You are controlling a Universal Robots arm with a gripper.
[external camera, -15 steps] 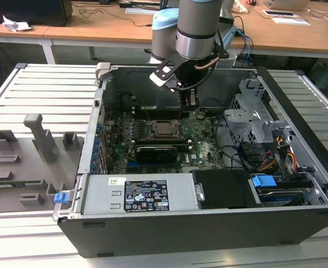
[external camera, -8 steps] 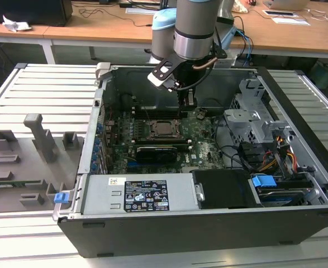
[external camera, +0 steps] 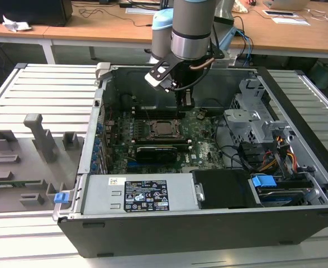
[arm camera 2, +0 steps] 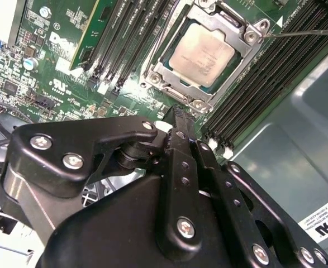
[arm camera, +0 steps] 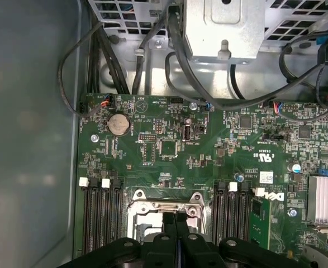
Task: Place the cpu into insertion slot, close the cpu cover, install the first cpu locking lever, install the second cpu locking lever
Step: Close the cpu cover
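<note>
The arm comes down from the top centre of the exterior view into an open computer case that takes up the middle and right of the frame. Its gripper hangs over the green motherboard, slightly above centre in the frame and just above the socket there. In both wrist views the 2 black fingers are clenched together with nothing between them. The gripper's tip lies near one edge of the socket; whether it touches the board I cannot tell.

The cpu lies flat in the insertion slot, its pale metal face showing. The cpu cover is folded down, framing the chip through its square window. In the exterior view the cpu sits near the frame's centre.

A thin metal lever juts from 1 corner of the socket out across the black memory slots; I cannot tell whether it is latched.

A grey power supply fills the lower centre of the exterior view. A grey fixture plate lies outside the case at the lower left.
</note>
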